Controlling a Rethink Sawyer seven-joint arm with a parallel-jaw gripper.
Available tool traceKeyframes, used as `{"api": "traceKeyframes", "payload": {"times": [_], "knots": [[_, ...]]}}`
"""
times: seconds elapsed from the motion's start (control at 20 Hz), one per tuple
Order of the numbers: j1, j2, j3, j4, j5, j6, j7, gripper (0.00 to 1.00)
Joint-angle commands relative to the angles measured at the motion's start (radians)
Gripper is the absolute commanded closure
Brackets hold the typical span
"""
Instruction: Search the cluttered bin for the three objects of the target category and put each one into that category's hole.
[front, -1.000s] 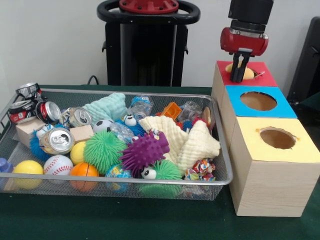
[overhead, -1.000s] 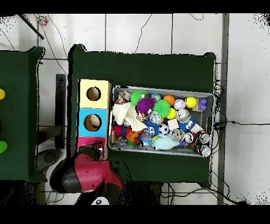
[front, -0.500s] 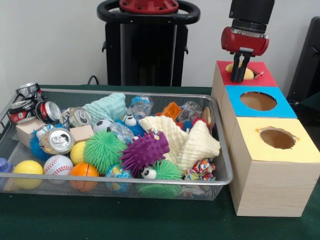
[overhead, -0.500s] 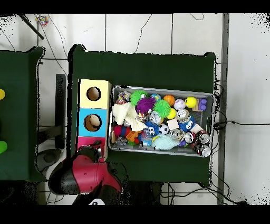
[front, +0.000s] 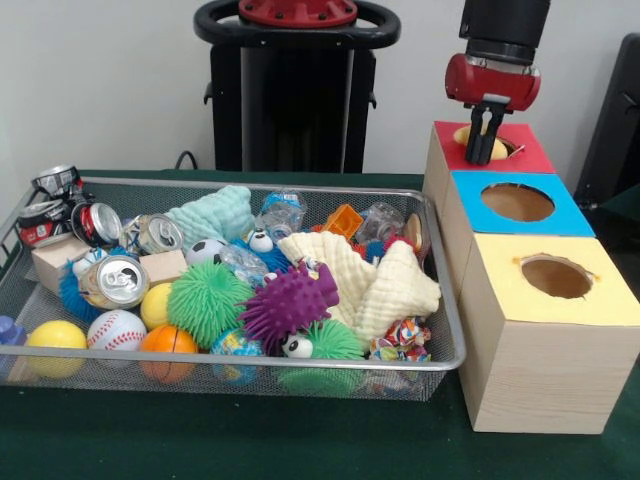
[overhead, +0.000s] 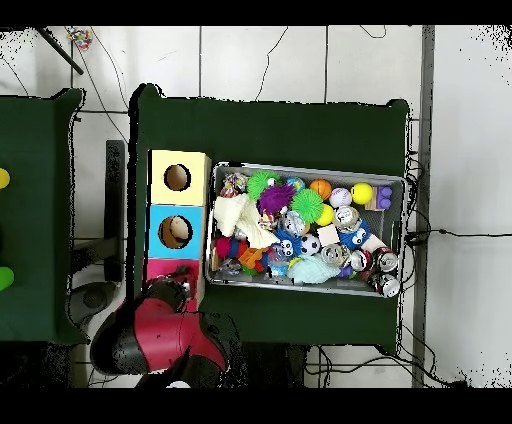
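Yellow toy (front: 478, 147), seemingly lodged in red box's hole (front: 487, 143).

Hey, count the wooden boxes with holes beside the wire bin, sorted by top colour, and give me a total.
Red-topped box: 1
Blue-topped box: 1
Yellow-topped box: 1
Total: 3

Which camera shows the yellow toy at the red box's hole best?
The front view: the yellow toy sits in the red box hole, directly under the pincer. In the overhead view the arm covers that hole, hiding the toy.
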Motion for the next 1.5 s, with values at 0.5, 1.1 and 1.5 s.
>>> {"api": "traceKeyframes", "payload": {"times": [0.5,1.1,1.5], "knots": [[0.043,-0.019,0.114,0.178,-0.012,-0.091,0.215,1.0],[-0.082,-0.095,0.186,0.25,-0.104,-0.092,0.14,1.0],[-0.264,-0.132,0.288,0.214,-0.171,0.007,0.062,1.0]]}}
